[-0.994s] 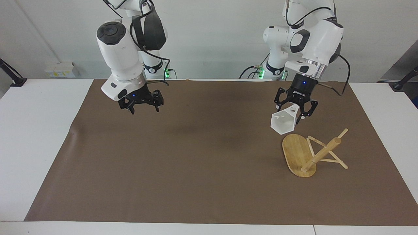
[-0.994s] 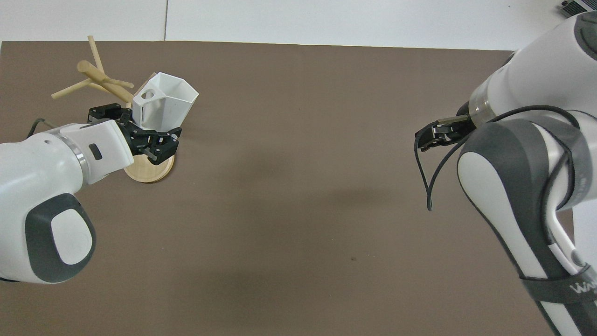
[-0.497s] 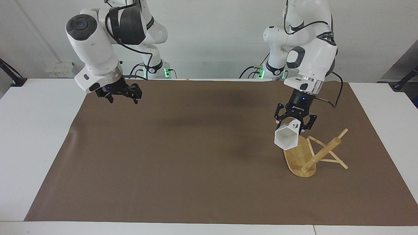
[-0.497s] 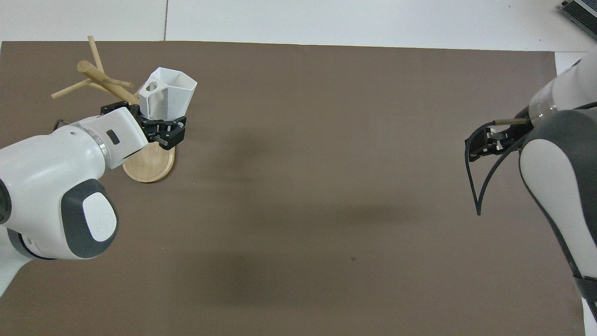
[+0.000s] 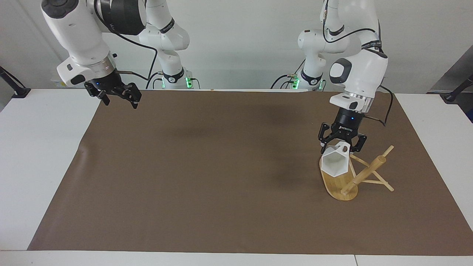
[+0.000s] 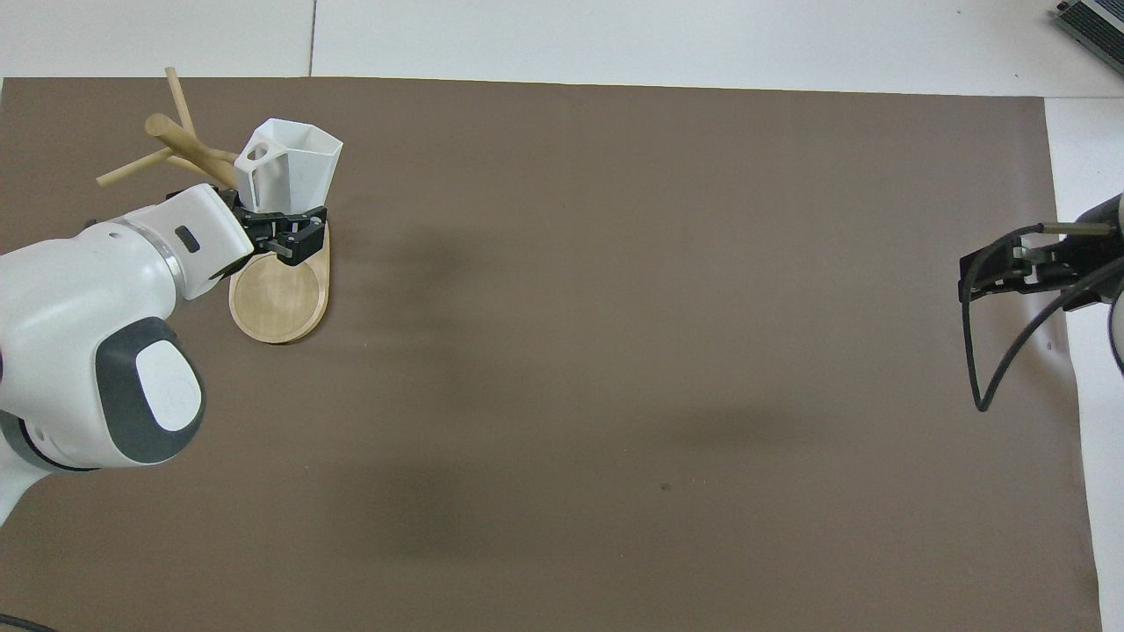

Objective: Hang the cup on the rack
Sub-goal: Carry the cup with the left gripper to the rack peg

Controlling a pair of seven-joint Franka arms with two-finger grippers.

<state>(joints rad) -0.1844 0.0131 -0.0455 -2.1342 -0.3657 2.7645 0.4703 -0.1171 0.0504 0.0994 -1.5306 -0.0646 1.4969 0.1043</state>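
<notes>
I have the left pincer (image 5: 342, 147) clamped on the cup (image 5: 334, 164), holding it tipped over the rack (image 5: 347, 177), which stands near the desk's edge at the left arm's end. Next I must line the handle's hole up with a peg and slide it on. The right pincer (image 5: 117, 96) is still moving away, spread wide above the desk's corner nearest its base.
</notes>
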